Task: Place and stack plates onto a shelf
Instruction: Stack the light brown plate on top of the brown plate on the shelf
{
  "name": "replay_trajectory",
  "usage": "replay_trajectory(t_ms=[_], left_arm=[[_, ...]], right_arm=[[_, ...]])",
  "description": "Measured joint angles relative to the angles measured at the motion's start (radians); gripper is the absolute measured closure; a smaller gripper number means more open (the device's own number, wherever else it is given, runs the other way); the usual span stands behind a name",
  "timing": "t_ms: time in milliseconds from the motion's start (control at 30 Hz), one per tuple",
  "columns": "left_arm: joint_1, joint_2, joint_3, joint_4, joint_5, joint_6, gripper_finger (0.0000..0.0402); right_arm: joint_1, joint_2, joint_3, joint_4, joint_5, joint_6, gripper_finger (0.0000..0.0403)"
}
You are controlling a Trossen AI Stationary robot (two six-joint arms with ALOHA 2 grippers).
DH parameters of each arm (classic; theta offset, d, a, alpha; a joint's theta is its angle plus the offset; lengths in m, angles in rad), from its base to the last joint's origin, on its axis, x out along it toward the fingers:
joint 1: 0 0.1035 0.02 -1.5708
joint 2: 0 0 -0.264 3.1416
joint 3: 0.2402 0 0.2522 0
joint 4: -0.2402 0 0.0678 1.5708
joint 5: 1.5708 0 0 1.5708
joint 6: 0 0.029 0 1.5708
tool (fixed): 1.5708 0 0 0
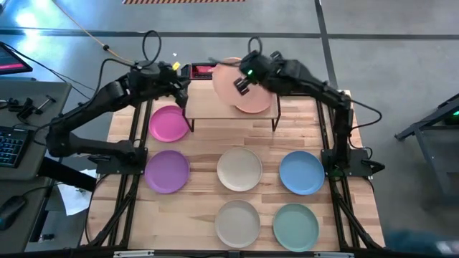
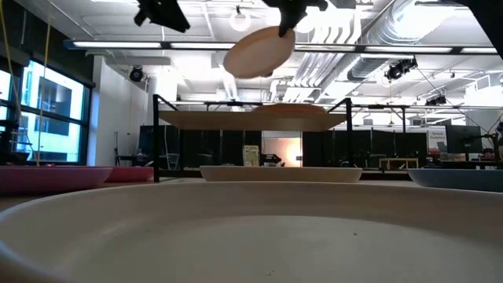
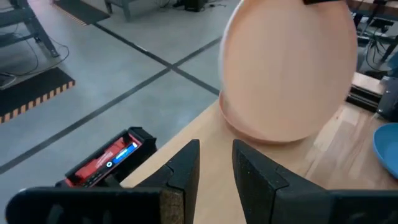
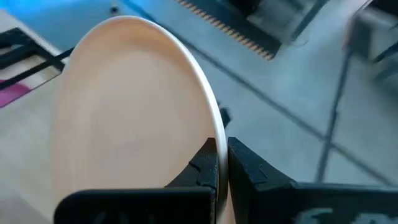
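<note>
From above, the right pincer (image 1: 242, 84) is clamped on the rim of a peach plate (image 1: 231, 77), held tilted over the shelf (image 1: 215, 107); another peach plate (image 1: 255, 104) lies on the shelf; the left pincer (image 1: 181, 84) sits by the shelf's left end, fingers apart, holding nothing; six more plates lie on the desk (image 1: 204, 150). From low down, the held plate (image 2: 255, 53) hangs above the shelf (image 2: 251, 119). The left wrist shows its fingers (image 3: 186, 171) apart; the right wrist shows its fingers (image 4: 208, 165) squeezing the plate's edge (image 4: 130, 124).

You see six plates (image 1: 239, 169) on the table (image 1: 204, 136) before the shelf (image 1: 215, 107) (one plate (image 1: 228, 72) held above it).
</note>
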Motion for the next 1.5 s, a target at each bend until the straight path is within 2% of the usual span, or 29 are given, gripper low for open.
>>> replay_trajectory(t_ms=[233,433,600,800,1233,1500], left_arm=[[0.000,-0.045,0.000,-0.076,-0.002,0.000,0.0316],[0.000,-0.057,0.000,-0.106,-0.002,-0.010,0.0316],[0.000,-0.056,0.000,-0.112,-0.002,-0.031,0.0316],[0.000,-0.056,0.000,-0.112,-0.002,-0.043,0.0316],[0.000,-0.053,-0.001,-0.112,-0.004,-0.090,0.0316],[0.000,-0.053,-0.001,-0.111,-0.032,-0.137,0.0316]], right_arm=[[-0.188,-0.030,0.000,-0.052,-0.277,-0.028,0.0403],[-0.380,-0.030,-0.012,-0.036,-0.597,-0.118,0.0403],[-0.499,-0.028,-0.062,0.001,-0.812,-0.201,0.0403],[-0.577,-0.028,-0.191,0.074,-1.002,-0.262,0.0403],[-0.661,-0.026,-0.464,0.217,-1.179,-0.346,0.0403],[-0.673,-0.026,-0.530,0.234,-1.178,-0.350,0.0403]])
